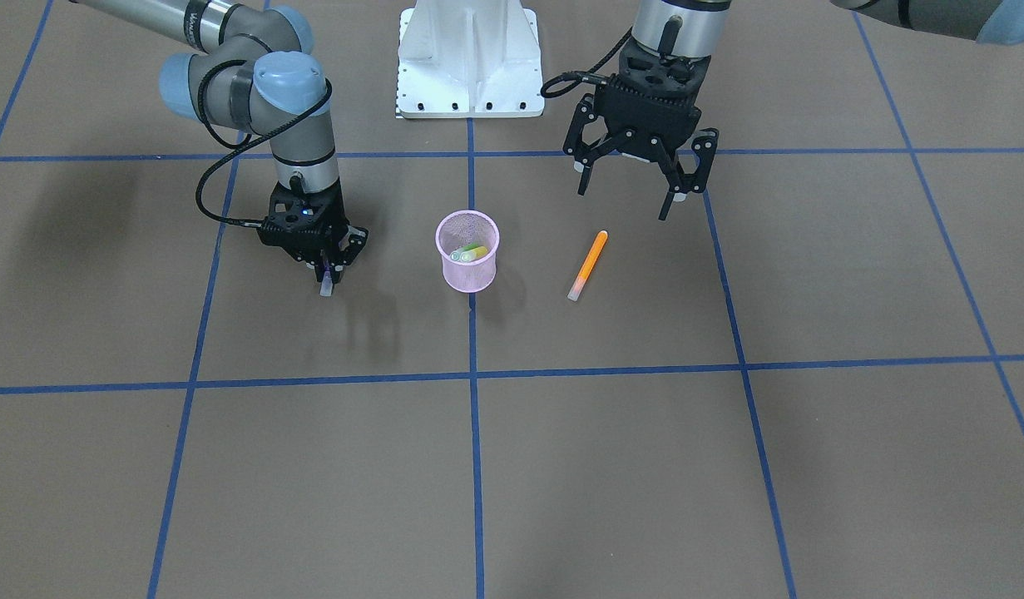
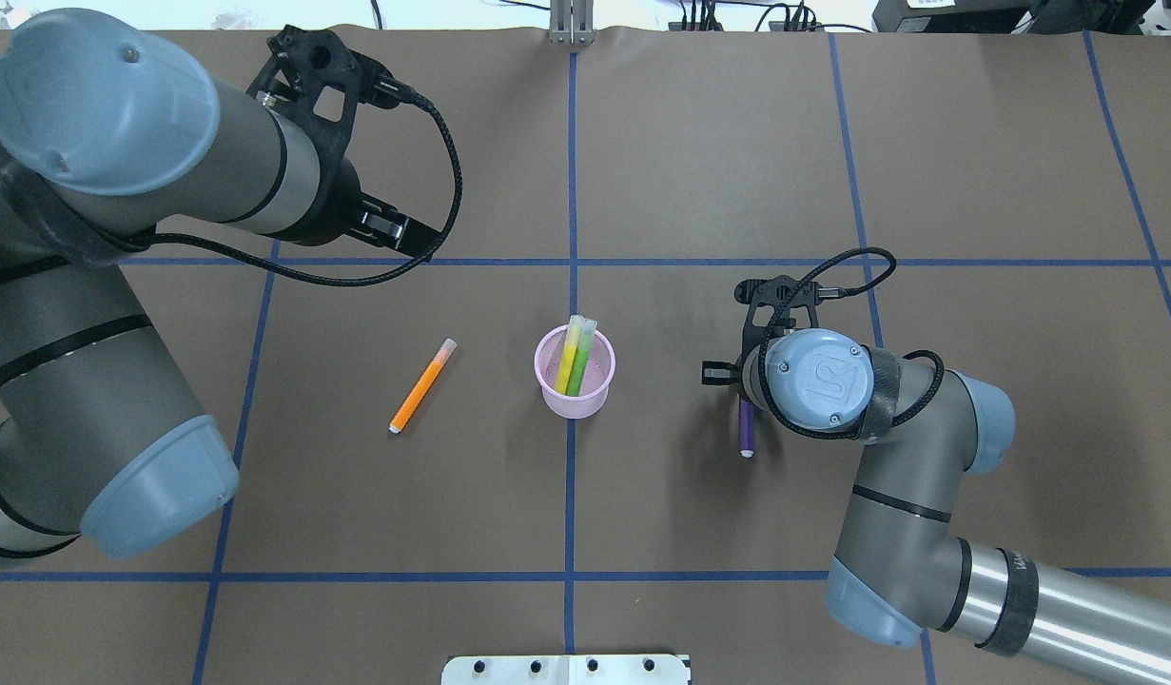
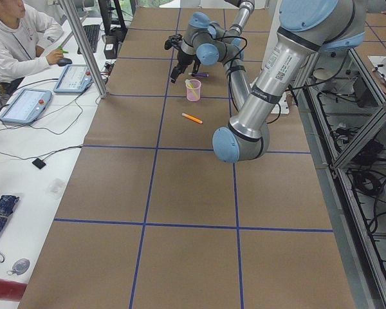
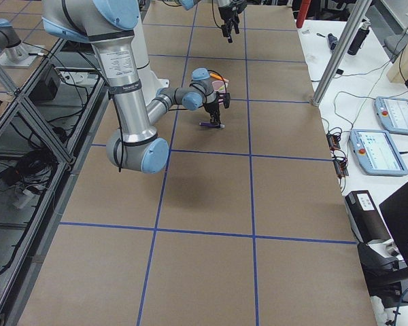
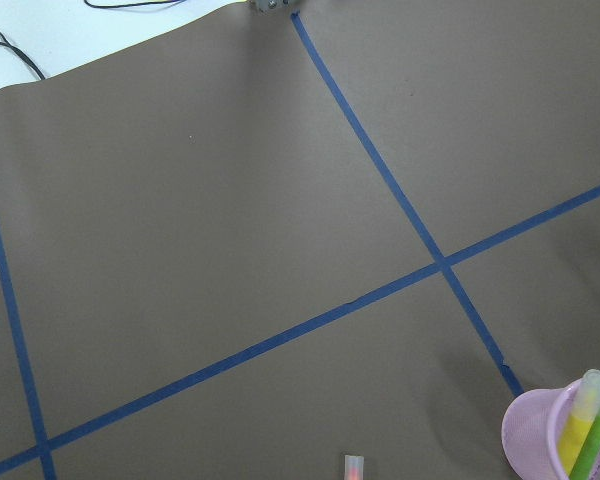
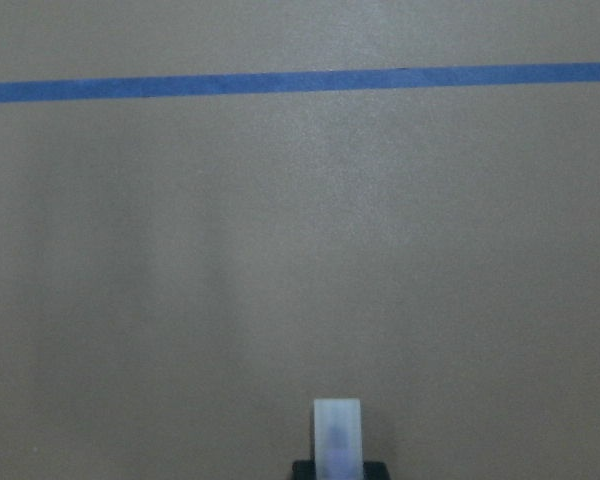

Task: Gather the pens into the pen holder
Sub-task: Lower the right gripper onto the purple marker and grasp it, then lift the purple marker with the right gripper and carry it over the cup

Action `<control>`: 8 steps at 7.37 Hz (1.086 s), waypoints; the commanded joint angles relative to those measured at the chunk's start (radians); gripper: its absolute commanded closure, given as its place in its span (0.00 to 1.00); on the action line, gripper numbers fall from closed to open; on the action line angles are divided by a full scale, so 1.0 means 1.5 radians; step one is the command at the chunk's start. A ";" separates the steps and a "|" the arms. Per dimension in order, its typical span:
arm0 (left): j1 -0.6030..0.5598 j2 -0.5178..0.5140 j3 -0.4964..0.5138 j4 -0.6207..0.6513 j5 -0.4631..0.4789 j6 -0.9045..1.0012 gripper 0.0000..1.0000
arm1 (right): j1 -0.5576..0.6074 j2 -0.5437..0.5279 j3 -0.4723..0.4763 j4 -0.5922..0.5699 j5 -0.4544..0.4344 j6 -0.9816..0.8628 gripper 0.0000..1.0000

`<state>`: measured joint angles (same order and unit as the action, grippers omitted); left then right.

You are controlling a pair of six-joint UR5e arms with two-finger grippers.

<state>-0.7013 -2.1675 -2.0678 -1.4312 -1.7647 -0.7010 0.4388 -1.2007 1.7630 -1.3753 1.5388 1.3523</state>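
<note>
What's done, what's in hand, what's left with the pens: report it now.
Done: the green pen and yellow pen stand in the pen holder. In hand: the right hand is closed on the purple pen, off to the holder's side. Left: the orange pen lies on the table, near the open left hand.

The mouth of the pen holder [image 2: 571, 407] is partly taken up by the yellow pen [image 2: 566, 357] and the green pen [image 2: 578, 366], which lean together toward its far rim, so that open room is left on either side of them. Bare table [image 1: 611, 466] is seen between the holder and the right gripper [image 1: 325, 270], which is clamped on the purple pen [image 2: 746, 433]. The flat-lying orange pen [image 1: 587, 264] is ringed by bare surface, with the left gripper [image 1: 626, 200] held raised, jaws spread.
</note>
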 commanded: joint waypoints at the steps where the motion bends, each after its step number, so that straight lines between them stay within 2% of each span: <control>1: -0.001 0.000 0.000 0.000 0.000 -0.001 0.00 | 0.004 0.009 0.014 0.000 -0.007 0.007 1.00; 3: -0.001 0.001 0.001 0.000 -0.001 0.000 0.00 | 0.020 0.042 0.028 0.000 -0.098 0.079 1.00; 5: -0.001 0.001 0.011 -0.001 -0.001 -0.001 0.00 | 0.017 0.079 0.046 -0.010 -0.239 0.219 1.00; 6: 0.000 0.001 0.019 -0.003 -0.001 -0.002 0.00 | 0.012 0.094 0.049 -0.044 -0.296 0.252 1.00; 7: 0.001 0.001 0.033 -0.013 -0.001 -0.003 0.00 | -0.012 0.102 0.050 -0.059 -0.374 0.263 1.00; 8: 0.001 0.001 0.042 -0.031 -0.002 -0.004 0.00 | -0.040 0.111 0.049 -0.062 -0.427 0.283 1.00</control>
<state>-0.7004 -2.1660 -2.0236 -1.4523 -1.7660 -0.7053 0.4236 -1.0529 1.8358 -1.4508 1.0132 1.7374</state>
